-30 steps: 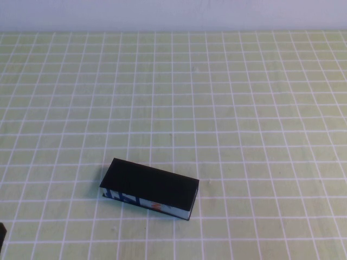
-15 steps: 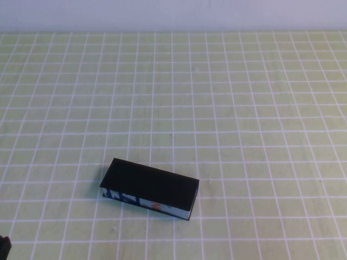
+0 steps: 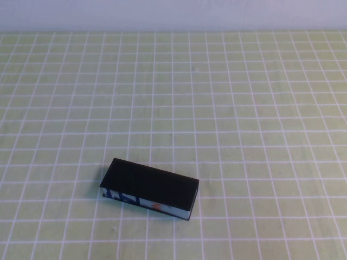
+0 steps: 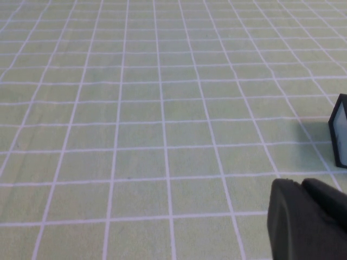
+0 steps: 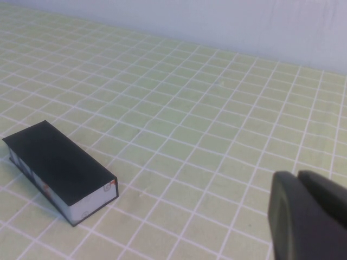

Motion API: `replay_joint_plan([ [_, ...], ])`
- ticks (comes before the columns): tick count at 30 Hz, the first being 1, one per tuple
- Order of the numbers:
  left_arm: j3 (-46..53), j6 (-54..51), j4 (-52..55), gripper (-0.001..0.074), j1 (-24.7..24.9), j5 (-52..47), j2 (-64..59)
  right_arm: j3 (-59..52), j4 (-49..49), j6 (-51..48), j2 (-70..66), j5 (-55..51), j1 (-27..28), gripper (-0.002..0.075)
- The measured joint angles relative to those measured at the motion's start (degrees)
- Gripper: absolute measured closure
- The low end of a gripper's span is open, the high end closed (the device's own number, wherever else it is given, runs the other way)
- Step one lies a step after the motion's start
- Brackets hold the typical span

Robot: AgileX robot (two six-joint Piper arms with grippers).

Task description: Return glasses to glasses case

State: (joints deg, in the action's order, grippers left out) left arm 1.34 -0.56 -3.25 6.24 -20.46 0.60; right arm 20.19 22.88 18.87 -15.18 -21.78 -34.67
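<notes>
Glasses case (image 3: 149, 189) is lying shut on the counter (image 3: 244, 108). Right tool (image 5: 309, 216) is hovering clenched, empty, well off the case. Left tool (image 4: 306, 219) is hanging near the case's end; grip state: clenched, empty.

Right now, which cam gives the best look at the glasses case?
High view: the whole glasses case shows, lid shut, patterned front side visible. The right wrist view also shows it whole, left of the shut right pincer. The left wrist view catches only one end, near the left pincer.
</notes>
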Motion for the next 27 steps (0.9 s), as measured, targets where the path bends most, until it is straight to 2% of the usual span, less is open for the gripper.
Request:
replay_joint_plan([
  [18,0.0,0.13,0.0,0.0738,0.0,0.0,0.0,0.0,-0.26,0.0,0.25,0.0,0.97,0.0743],
  [22,0.0,0.13,0.0,0.0738,0.0,0.0,0.0,0.0,-0.92,0.0,1.23,0.0,7.15,0.0743],
  [27,0.0,0.13,0.0,0.0738,0.0,0.0,0.0,0.0,-1.23,0.0,2.8,0.0,19.72,0.0743],
])
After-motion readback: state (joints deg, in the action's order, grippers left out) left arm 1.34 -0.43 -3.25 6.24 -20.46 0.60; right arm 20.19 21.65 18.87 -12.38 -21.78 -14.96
